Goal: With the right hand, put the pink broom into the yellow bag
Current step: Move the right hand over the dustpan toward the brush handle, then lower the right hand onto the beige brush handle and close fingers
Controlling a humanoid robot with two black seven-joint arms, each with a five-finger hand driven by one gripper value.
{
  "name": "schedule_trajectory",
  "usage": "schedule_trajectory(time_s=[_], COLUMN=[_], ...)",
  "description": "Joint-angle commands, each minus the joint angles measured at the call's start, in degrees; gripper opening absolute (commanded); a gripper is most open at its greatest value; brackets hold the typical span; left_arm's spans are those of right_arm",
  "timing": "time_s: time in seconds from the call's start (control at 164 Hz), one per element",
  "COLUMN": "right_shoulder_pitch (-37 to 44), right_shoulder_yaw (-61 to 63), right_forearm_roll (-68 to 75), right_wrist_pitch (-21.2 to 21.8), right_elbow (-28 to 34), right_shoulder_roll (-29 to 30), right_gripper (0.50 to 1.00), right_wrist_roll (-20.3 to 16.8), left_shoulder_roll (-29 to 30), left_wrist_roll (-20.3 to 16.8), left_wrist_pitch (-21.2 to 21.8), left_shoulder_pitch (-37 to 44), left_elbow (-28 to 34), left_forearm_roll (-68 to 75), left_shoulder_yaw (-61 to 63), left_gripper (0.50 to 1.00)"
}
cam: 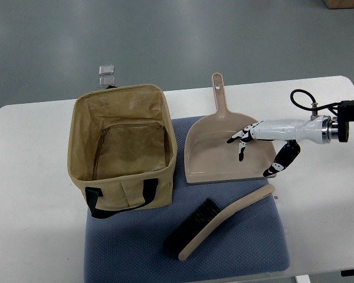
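On the white surface lies a blue-grey fabric mat carrying the items. At 6 o'clock, the pink curved-handled broom with black bristles lies untouched. At 9 o'clock stands the open tan-yellow fabric bag with black handles. At 3 o'clock, the right hand hovers over the pink plastic dustpan, fingers spread, holding nothing.

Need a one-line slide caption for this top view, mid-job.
Right robot hand open above the dustpan; broom lies on the blue mat, bag empty.
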Motion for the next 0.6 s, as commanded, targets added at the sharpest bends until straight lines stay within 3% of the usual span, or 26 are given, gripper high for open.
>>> schedule_trajectory(time_s=[0.0,0.165,0.336,0.592], right_shoulder_pitch=[0.6,-0.1,-1.5,-5.2], right_shoulder_yaw=[-0.4,-1.8,-1.7,-1.9], right_forearm_roll=[-0.5,-0.4,-0.7,-3.6], right_wrist_pitch=[0.9,0.8,-0.3,-0.9], right_elbow=[2.6,5.8,5.9,9.1], right_shoulder_roll=[-0.3,-0.4,1.6,2.3], right_gripper=[0.930,0.928,0.928,0.928], right_wrist_roll=[-0.5,-1.6,-6.5,-6.9], left_shoulder_roll=[0.0,0.0,0.0,0.0], left_wrist_roll=[0.0,-0.1,-0.1,0.0], left_wrist_pitch=[0.0,0.0,0.0,0.0], left_shoulder_pitch=[0.0,0.0,0.0,0.0], left_elbow=[0.0,-0.1,-0.1,-0.1], left_forearm_roll=[0.0,0.0,0.0,0.0], left_shoulder_yaw=[0.0,0.0,0.0,0.0], left_gripper=[1.000,1.000,1.000,1.000])
